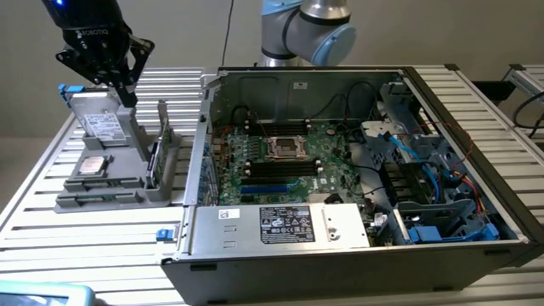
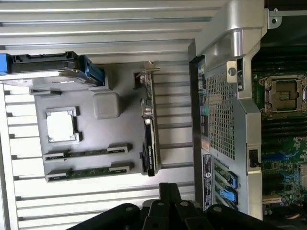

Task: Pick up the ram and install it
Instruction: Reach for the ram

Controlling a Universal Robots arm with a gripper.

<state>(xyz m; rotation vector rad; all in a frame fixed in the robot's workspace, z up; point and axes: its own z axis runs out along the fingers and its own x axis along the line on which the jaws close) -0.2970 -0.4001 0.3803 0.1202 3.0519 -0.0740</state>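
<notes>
Overhead, closed end effector (image 1: 127, 99) near upright hard drive (image 1: 100, 121), ram (image 2: 88, 171) beside processor (image 2: 61, 125).

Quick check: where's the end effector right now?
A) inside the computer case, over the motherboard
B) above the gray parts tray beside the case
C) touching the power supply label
B: the exterior view shows the end effector hanging over the gray parts tray, by the standing hard drive, outside the open computer case to the exterior view's left.
</notes>
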